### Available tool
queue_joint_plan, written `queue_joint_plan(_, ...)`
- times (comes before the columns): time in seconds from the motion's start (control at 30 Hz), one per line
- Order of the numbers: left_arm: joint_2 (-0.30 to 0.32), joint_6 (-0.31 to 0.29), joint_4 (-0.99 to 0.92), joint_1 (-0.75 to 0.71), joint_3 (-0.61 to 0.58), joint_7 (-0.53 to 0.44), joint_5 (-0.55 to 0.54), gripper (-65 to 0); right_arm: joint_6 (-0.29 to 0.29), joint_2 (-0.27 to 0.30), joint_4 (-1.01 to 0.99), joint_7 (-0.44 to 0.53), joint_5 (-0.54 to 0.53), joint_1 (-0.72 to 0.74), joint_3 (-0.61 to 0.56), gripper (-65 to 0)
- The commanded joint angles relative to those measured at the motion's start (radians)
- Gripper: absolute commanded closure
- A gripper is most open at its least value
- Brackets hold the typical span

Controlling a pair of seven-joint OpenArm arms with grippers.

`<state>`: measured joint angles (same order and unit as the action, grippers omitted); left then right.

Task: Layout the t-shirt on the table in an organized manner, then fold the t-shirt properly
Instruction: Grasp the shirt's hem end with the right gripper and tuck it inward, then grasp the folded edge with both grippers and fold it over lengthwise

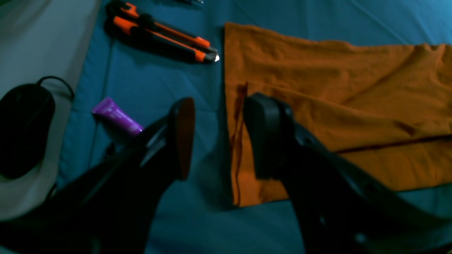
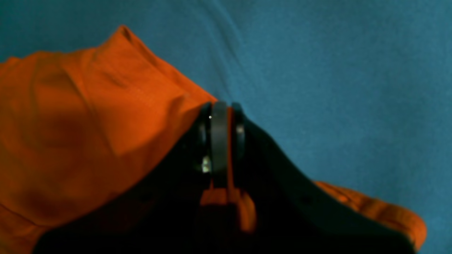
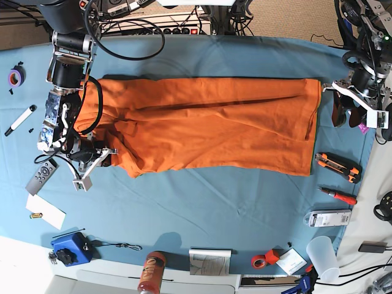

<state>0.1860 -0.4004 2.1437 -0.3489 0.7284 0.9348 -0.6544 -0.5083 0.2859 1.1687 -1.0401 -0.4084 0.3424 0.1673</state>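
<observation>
The orange t-shirt [image 3: 208,122] lies spread lengthwise across the teal table [image 3: 202,208], with folds and bunching at its left end. My right gripper [image 2: 222,116] is shut on the t-shirt [image 2: 88,123], with a strip of orange cloth pinched between its fingers; in the base view it [image 3: 105,159] sits at the shirt's lower left corner. My left gripper [image 1: 226,137] is open above the shirt's straight edge [image 1: 335,88], with one finger over the cloth, the other over the bare table and nothing between them. In the base view it [image 3: 346,115] is just off the shirt's right end.
An orange box cutter [image 1: 166,35] and a purple tube [image 1: 118,116] lie close to the left gripper, with a black mouse [image 1: 24,130] past the table's edge. A screwdriver [image 3: 337,196], a remote [image 3: 41,176], a marker [image 3: 19,120], a white cup [image 3: 323,257] and red tape [image 3: 271,257] ring the shirt.
</observation>
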Motion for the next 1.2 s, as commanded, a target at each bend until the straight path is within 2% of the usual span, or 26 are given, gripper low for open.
queue_joint_plan(0.0,0.011,-0.001,0.014,0.003,0.005,-0.035,-0.011,-27.3,-0.003,0.013,0.047,0.029,-0.010,0.029,0.003,0.0)
queue_joint_plan(0.3,0.011,-0.001,0.014,0.002,0.005,-0.038,-0.018,-27.3,-0.003,0.013,0.306,0.064,-0.009,0.029,0.003,0.0)
queue_joint_plan(0.47,0.011,-0.001,0.014,0.003,0.004,-0.042,-0.048,-27.3,-0.003,0.013,0.323,0.065,-0.008,0.029,0.003,0.0)
queue_joint_plan(0.6,0.011,-0.003,0.013,0.008,-0.023,-0.103,-0.048,-27.3,-0.003,0.014,0.323,0.080,0.034,0.029,0.003,0.0)
queue_joint_plan(0.7,0.011,-0.052,-0.002,0.039,-0.096,-0.106,-0.035,-29.1,-0.003,0.013,0.323,0.079,0.039,0.029,0.003,0.0)
queue_joint_plan(0.77,0.011,-0.061,-0.032,0.081,-0.170,-0.116,0.026,-32.7,-0.003,0.013,0.323,0.076,0.039,0.029,0.003,0.0)
queue_joint_plan(0.9,0.026,0.008,-0.153,0.213,-0.312,-0.164,0.206,-33.5,-0.003,0.014,0.323,0.074,0.040,0.029,0.003,0.0)
queue_joint_plan(1.0,0.069,0.006,-0.288,0.334,-0.400,-0.154,0.257,-33.5,-0.003,0.013,0.323,0.075,0.060,0.029,0.003,0.0)
queue_joint_plan(1.1,0.131,-0.041,-0.442,0.455,-0.487,-0.154,0.311,-33.5,-0.003,0.013,0.323,0.075,0.093,0.028,0.003,0.0)
queue_joint_plan(1.17,0.174,-0.046,-0.548,0.534,-0.539,-0.145,0.326,-33.5,-0.003,0.014,0.323,0.076,0.095,0.026,0.003,0.0)
